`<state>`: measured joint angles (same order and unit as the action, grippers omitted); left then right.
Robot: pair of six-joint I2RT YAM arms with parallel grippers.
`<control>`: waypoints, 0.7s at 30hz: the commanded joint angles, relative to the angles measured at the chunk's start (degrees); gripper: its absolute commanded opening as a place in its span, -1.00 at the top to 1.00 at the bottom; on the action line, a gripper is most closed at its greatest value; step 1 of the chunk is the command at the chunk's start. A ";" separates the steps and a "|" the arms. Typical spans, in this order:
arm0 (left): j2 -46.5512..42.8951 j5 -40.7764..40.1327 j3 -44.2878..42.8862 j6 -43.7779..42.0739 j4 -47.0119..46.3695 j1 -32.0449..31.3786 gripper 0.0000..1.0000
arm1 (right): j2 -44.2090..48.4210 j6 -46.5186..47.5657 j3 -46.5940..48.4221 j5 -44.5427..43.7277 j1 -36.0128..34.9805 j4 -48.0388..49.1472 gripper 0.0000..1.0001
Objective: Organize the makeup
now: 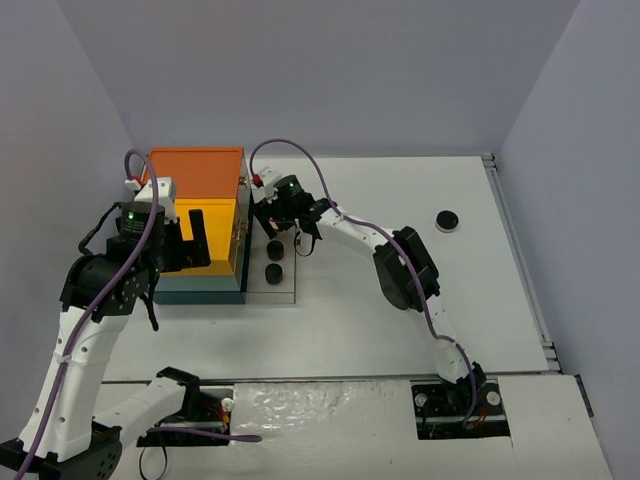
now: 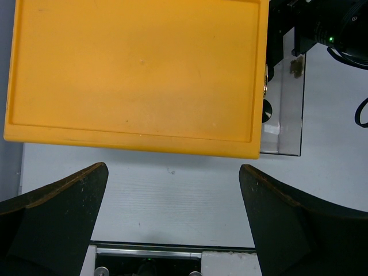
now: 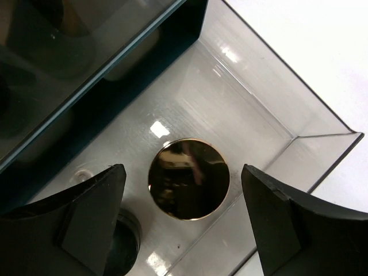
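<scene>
Two round black jars (image 1: 275,247) (image 1: 272,271) stand in a clear drawer (image 1: 288,290) pulled out from the right side of the teal box. My right gripper (image 1: 288,225) hovers open above the drawer. In the right wrist view its jaws (image 3: 181,172) stand wide on either side of a shiny gold-rimmed jar (image 3: 188,187), above it and not touching. A second jar (image 3: 125,238) is half hidden by the left finger. A third black jar (image 1: 447,220) sits alone on the table at the right. My left gripper (image 1: 195,238) is open and empty over the box's near side (image 2: 172,224).
The big teal box with the orange top (image 1: 200,190) stands at the left; its yellow panel (image 2: 138,75) fills only the upper part of the left wrist view. The clear drawer's wall (image 3: 276,115) rises just right of the jars. Grey walls close in at the back and sides.
</scene>
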<state>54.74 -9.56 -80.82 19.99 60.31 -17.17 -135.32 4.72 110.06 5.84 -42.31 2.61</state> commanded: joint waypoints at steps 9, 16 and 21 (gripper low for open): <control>0.60 0.28 -2.03 0.84 -2.86 0.38 -0.94 | 13.34 0.57 -3.83 -9.75 1.10 2.52 -0.73; 0.89 1.46 -1.39 1.10 -4.11 0.38 -0.94 | 27.17 -7.48 -18.67 -17.22 11.73 2.58 -0.83; 0.82 1.85 -0.66 1.11 -4.95 0.38 -0.94 | 33.84 -10.51 -29.27 -18.08 23.56 2.14 -0.95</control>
<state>55.40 -8.36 -80.82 20.25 59.02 -17.17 -107.46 -0.87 87.95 -7.78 -27.65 3.86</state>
